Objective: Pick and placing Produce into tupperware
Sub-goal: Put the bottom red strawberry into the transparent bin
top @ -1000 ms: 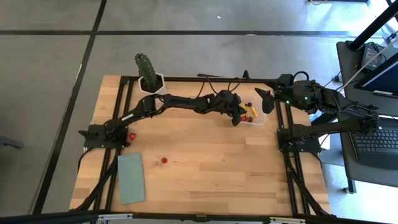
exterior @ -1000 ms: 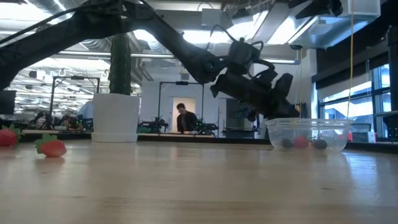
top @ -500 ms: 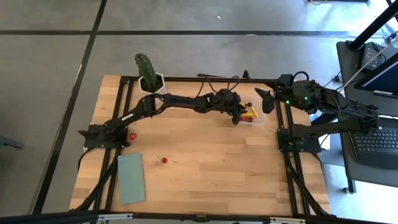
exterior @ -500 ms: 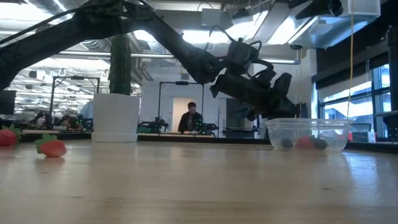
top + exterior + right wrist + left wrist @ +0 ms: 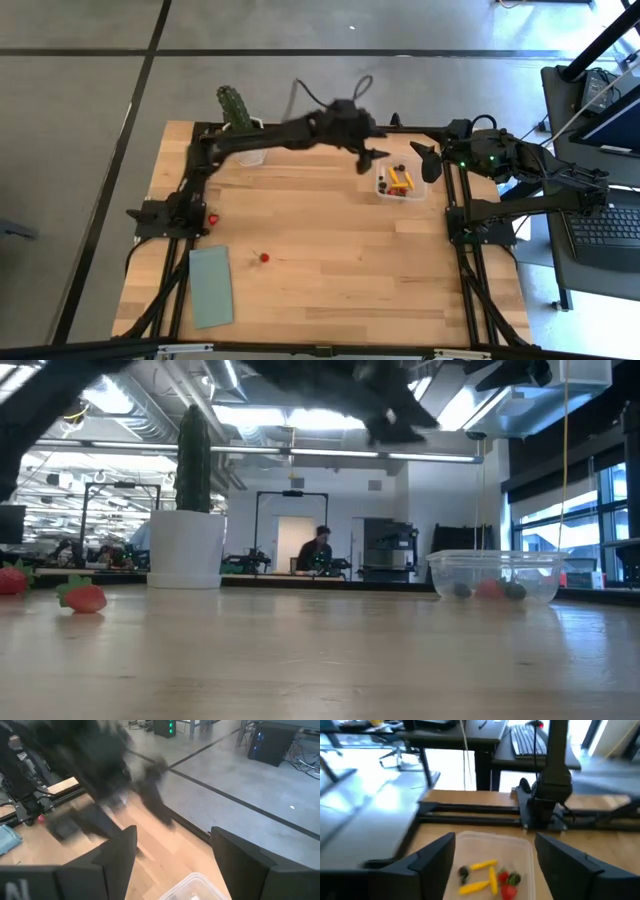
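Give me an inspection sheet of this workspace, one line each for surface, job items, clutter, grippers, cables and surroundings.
Surface: wooden table in a black frame.
Job's things: clear tupperware near the right edge holds yellow, red and dark produce; two red pieces remain out, one strawberry mid-table, another by the left arm's base.
Clutter: cactus in a white pot at the far left corner; green pad at the near left.
Grippers: left gripper open, empty, raised beside the tupperware; right gripper open, empty, waiting just right of it.
Cables: a looped cable on the left arm.
Surroundings: concrete floor; a person in the room behind; a keyboard on a desk at right.
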